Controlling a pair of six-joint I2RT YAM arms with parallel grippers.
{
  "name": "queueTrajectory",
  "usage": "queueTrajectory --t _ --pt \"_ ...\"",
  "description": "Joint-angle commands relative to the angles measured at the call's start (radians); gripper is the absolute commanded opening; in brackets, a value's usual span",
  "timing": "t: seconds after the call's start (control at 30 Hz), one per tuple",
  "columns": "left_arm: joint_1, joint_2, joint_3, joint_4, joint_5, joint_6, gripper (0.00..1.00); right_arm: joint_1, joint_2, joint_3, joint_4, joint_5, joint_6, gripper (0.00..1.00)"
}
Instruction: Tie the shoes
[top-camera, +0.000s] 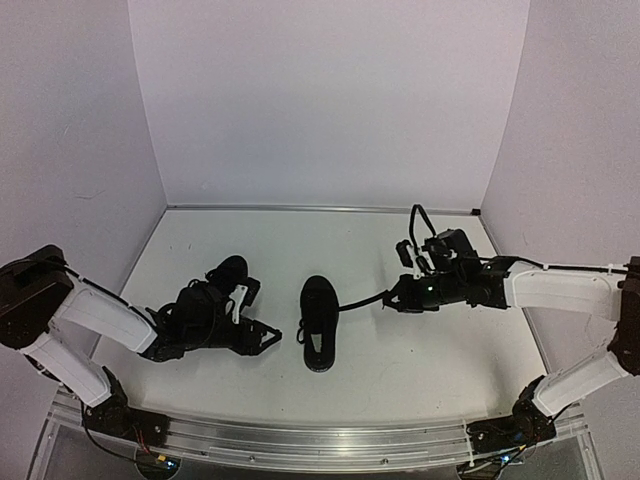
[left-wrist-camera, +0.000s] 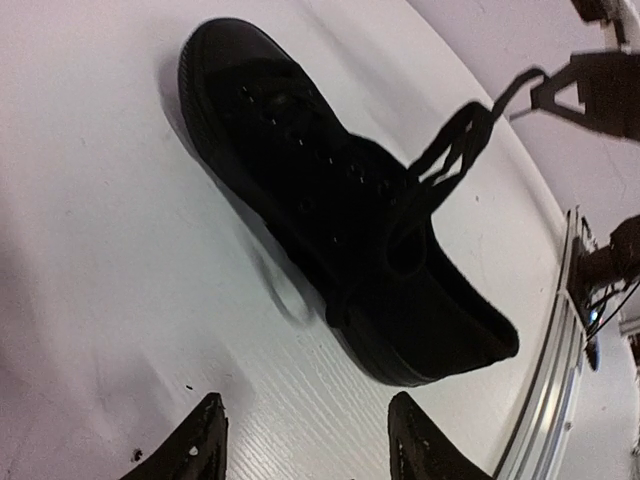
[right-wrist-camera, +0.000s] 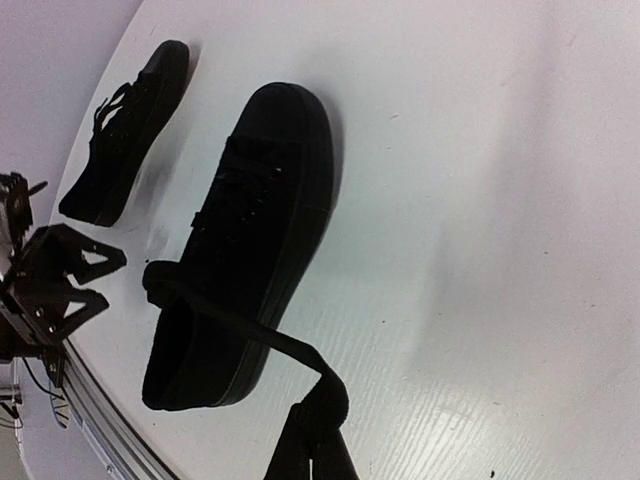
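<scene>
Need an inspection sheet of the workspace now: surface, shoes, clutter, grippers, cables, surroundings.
Surface: white table, a few dark specks.
Job's things: centre shoe upright, untied, its lace drawn out to the right; second shoe to its left, partly hidden by the left arm.
Clutter: nothing seen.
Grippers: right gripper shut on lace; left gripper open, empty, facing the centre shoe.
Cables: black cable looped above right wrist.
Surroundings: plain white walls; metal rail at near edge.
</scene>
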Motion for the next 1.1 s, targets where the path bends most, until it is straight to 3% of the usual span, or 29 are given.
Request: queueTrajectory --t 0.0,0.37,0.73,0.93,1.07 --pt "-0.02 0.104 0.046 0.136 0.018 0.128 0.51 -0.021 -0.05 -0.004 -0.029 0.05 0.015 0.0" --pt "-0.059 0.326 0.13 0.326 0.071 0.158 0.44 -0.042 -0.07 -0.008 -0.058 0.053 0.011 0.0" --pt "-0.058 0.386 0.178 0.33 0.001 0.138 0.27 -0.047 -0.08 -0.012 -0.069 0.051 0.012 0.0" --pt "-0.057 0.33 0.167 0.253 -0.045 0.127 0.01 -0.048 -0.086 -0.016 -0.075 0.059 0.018 0.0" --pt "-0.057 0.168 0.128 0.082 -0.13 0.127 0.0 -0.053 -0.097 -0.025 -0.088 0.084 0.026 0.0"
